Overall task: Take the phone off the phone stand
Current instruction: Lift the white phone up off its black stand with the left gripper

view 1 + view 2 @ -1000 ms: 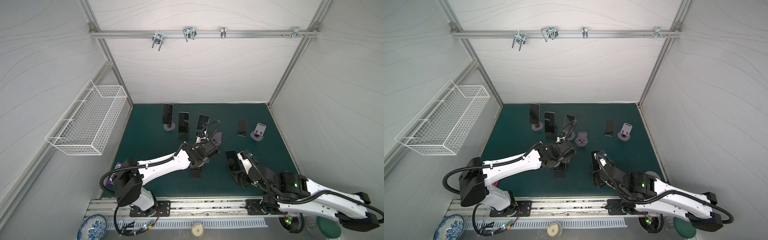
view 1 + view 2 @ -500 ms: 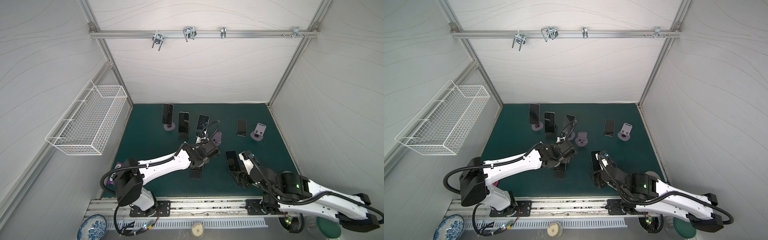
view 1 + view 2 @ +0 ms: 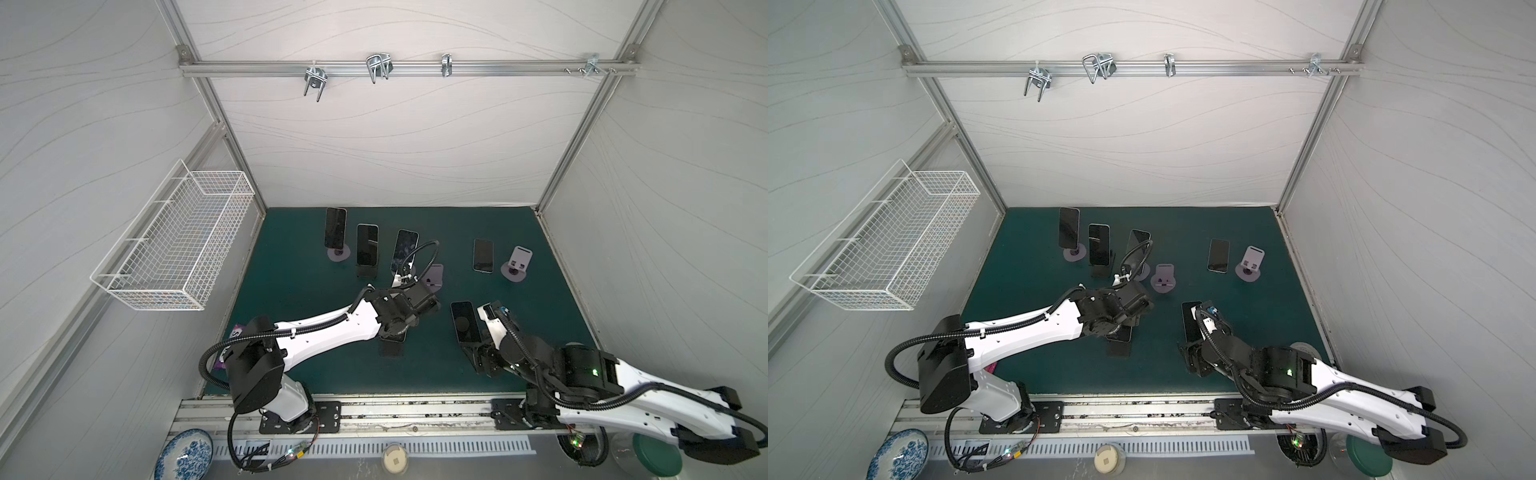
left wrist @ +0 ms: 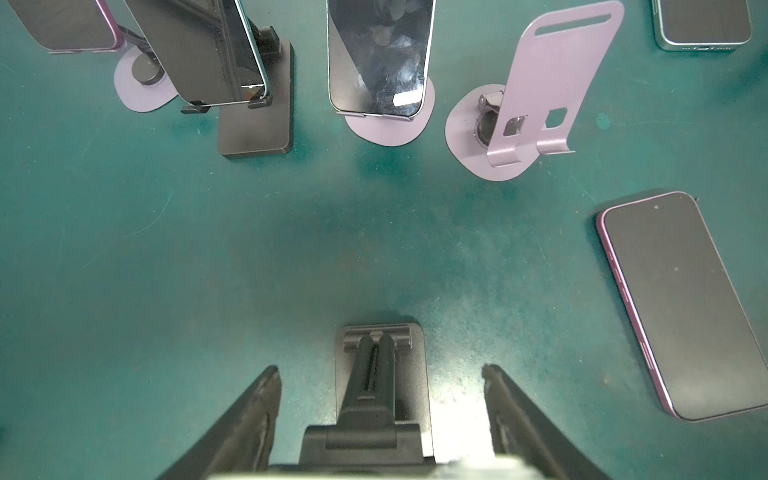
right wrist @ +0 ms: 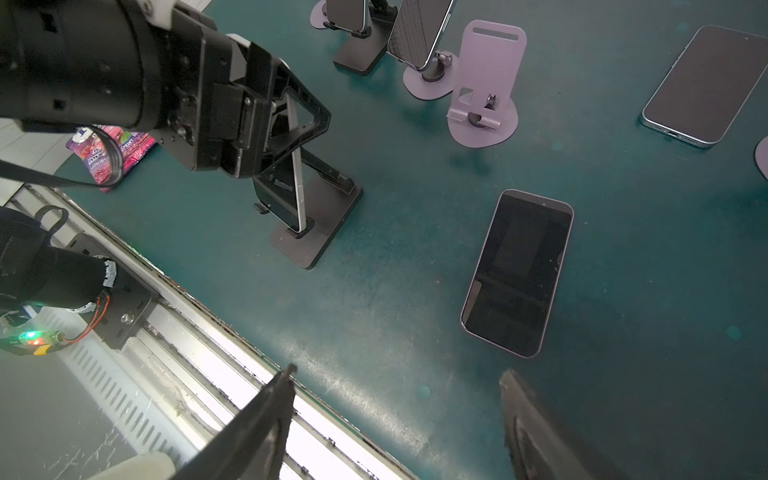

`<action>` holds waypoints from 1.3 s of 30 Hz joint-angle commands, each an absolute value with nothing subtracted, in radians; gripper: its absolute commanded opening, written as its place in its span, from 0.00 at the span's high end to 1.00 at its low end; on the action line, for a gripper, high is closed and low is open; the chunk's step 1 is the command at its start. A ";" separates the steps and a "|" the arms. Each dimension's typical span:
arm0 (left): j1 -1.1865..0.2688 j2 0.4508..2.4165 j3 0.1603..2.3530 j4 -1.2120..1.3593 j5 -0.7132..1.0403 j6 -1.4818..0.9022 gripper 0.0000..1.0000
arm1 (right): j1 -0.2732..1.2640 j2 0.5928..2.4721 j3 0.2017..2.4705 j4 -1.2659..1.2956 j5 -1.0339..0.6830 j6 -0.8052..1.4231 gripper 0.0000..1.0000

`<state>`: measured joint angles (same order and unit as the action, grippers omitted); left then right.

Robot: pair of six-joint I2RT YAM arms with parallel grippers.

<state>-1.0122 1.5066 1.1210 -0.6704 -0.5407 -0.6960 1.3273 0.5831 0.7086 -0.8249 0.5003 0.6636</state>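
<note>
Silver-edged phone (image 5: 297, 178) stands near-upright in the black folding stand (image 5: 320, 237), close to the green surface's (image 5: 395, 291) front edge. Left pincer (image 4: 379, 370) straddles its side edges; clamped or not, I can't tell. Bare surface all round. Right pincer (image 5: 397, 370) gapes, empty, near a flat purple-rimmed phone (image 5: 519, 274).

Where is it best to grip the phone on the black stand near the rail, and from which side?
Pinch the phone by its long edges near the top, from above: it leans back, foot behind the lip of the black stand, so it likely lifts upward.
</note>
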 commanded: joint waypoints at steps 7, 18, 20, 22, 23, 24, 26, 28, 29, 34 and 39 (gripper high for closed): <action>-1.006 1.466 1.112 -0.655 -0.562 -0.713 0.27 | 1.332 0.597 0.718 -0.850 0.508 0.682 0.21; -1.004 1.437 1.103 -0.649 -0.559 -0.708 0.28 | 1.333 0.602 0.721 -0.852 0.509 0.686 0.21; -1.003 1.430 1.097 -0.646 -0.556 -0.707 0.28 | 1.332 0.605 0.723 -0.850 0.508 0.686 0.21; -1.003 1.425 1.093 -0.645 -0.555 -0.708 0.28 | 1.332 0.611 0.726 -0.848 0.507 0.686 0.21; -1.003 1.423 1.093 -0.645 -0.552 -0.708 0.28 | 1.331 0.612 0.727 -0.848 0.506 0.687 0.21; -1.002 1.421 1.092 -0.645 -0.551 -0.706 0.28 | 1.332 0.615 0.728 -0.847 0.507 0.686 0.21; -1.003 1.415 1.091 -0.644 -0.548 -0.706 0.28 | 1.332 0.623 0.729 -0.845 0.504 0.687 0.21; -1.000 1.407 1.090 -0.644 -0.547 -0.702 0.29 | 1.332 0.630 0.733 -0.841 0.503 0.686 0.21; -1.000 1.404 1.089 -0.644 -0.547 -0.700 0.29 | 1.331 0.634 0.734 -0.838 0.502 0.686 0.21; -0.998 1.380 1.086 -0.647 -0.545 -0.693 0.29 | 1.332 0.658 0.741 -0.821 0.495 0.681 0.21; -0.994 1.349 1.079 -0.649 -0.543 -0.690 0.29 | 1.332 0.691 0.754 -0.803 0.487 0.671 0.21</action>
<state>-1.0012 1.3861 1.0687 -0.6708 -0.5327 -0.6895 1.3273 0.6792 0.7231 -0.8207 0.4915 0.6651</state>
